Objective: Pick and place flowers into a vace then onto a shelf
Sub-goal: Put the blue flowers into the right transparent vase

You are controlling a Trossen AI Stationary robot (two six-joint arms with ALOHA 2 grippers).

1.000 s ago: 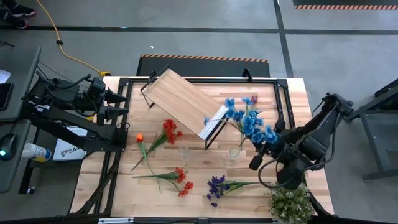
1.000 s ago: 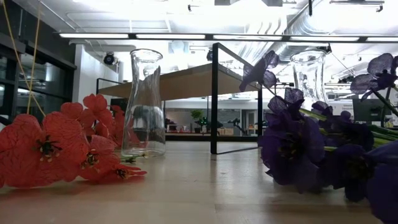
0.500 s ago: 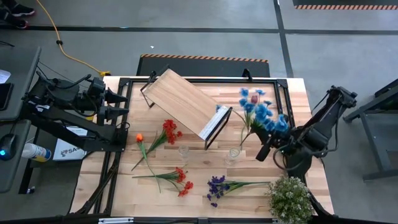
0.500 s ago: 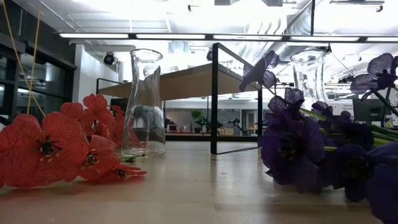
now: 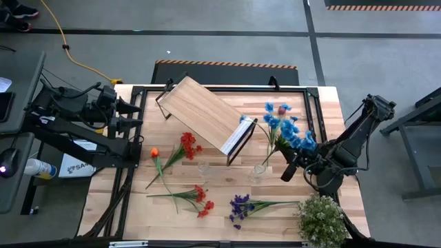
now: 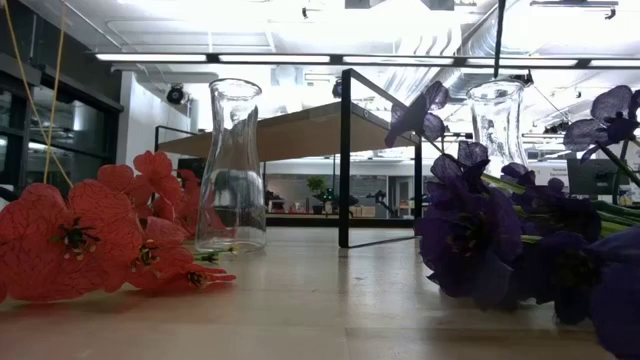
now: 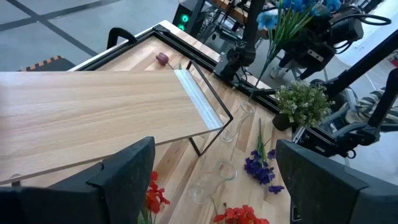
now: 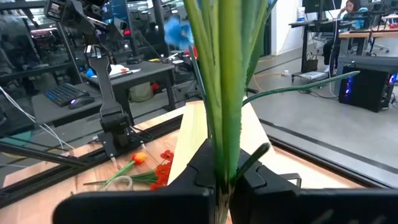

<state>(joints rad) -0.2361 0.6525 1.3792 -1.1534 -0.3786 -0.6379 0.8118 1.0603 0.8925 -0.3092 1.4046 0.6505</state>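
The right gripper (image 5: 293,167) is clamped shut on the stems of the blue flowers (image 5: 286,127), and over the last second it has carried the bunch from beside the shelf's lower end toward the table's right edge, and the stem ends now hang close above the right-hand glass vase (image 5: 258,170). In the right wrist view the green stems (image 8: 227,93) rise straight up from between its closed fingers, so the bunch is held upright. That puts the step in hand at lining up the stems with the narrow vase mouth; insertion does not look done yet, and I judge the aim needs care because the neck is slim and the vase is light glass. The left gripper (image 5: 136,114) waits with its jaws wide apart off the table's left edge, holding nothing. The shelf (image 5: 203,111) stands slantwise across the table's far middle, nothing on it. The other flowers lie flat: red flowers (image 5: 186,145) and an orange one (image 5: 154,152) left of the second vase (image 5: 202,167), more red ones (image 5: 200,200) and the purple flowers (image 5: 240,207) along the near edge.
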